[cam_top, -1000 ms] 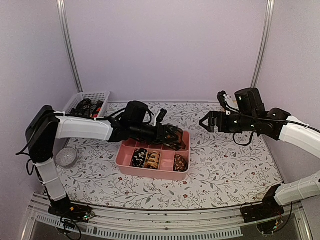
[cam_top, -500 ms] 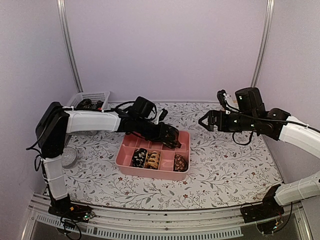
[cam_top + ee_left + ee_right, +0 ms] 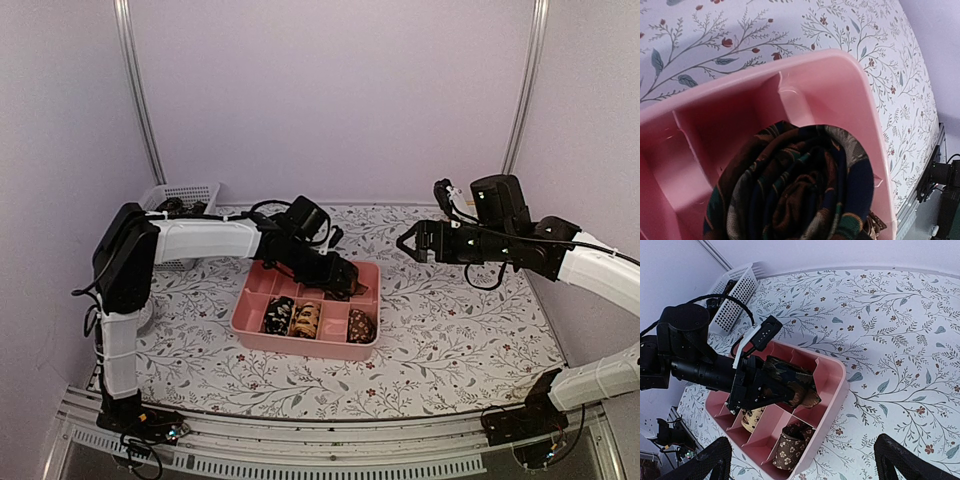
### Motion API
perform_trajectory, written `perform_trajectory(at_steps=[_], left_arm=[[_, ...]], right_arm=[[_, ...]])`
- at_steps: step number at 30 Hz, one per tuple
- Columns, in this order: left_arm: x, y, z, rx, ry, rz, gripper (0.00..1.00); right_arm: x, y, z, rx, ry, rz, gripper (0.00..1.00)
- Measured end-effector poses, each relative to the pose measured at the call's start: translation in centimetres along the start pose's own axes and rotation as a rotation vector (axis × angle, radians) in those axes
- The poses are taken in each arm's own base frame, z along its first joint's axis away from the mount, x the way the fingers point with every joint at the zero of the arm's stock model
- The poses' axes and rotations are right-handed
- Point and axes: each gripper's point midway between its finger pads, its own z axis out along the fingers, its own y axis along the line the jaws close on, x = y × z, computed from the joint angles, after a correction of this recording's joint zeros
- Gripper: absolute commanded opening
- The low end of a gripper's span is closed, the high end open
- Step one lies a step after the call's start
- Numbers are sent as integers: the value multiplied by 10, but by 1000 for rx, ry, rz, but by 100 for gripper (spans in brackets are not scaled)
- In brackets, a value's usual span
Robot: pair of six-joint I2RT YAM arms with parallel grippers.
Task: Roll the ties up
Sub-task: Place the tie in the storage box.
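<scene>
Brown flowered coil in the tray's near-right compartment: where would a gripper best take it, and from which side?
The coil sits low between the pink tray's walls, only its top exposed, so probably pinch across its outer wraps from straight above.

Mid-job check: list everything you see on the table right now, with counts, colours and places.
Tray: one, pink, divided, table centre.
Rolled ties: three, black, tan and brown, patterned, tray's near row.
Held tie: one coil, dark brown patterned, at the right end of the tray's far row.
Basket: one, white mesh, far left; dark contents unclear.
Tablecloth: one, white floral.
Left claw: shut on the held tie.
Right claw: open, empty, above the table right of the tray.
</scene>
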Motion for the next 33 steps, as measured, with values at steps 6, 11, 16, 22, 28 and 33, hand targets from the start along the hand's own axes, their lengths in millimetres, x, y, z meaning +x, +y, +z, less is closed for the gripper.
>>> perform_trajectory(at_steps=[6, 11, 16, 22, 28, 33], left_arm=[[-2, 0, -1, -78, 15, 21, 0], [-1, 3, -3, -106, 13, 21, 0], [1, 5, -2, -112, 12, 11, 0], [-1, 8, -3, -130, 2, -7, 0], [1, 19, -5, -186, -12, -29, 0], [0, 20, -4, -196, -3, -33, 0]], right_arm=[[0, 1, 0, -3, 0, -3, 100], [0, 3, 0, -17, 5, -3, 100], [-1, 6, 0, -29, 0, -4, 100], [-3, 7, 0, -35, -5, -5, 100], [-4, 8, -1, -41, -11, -6, 100], [-6, 12, -1, -59, -14, -8, 100]])
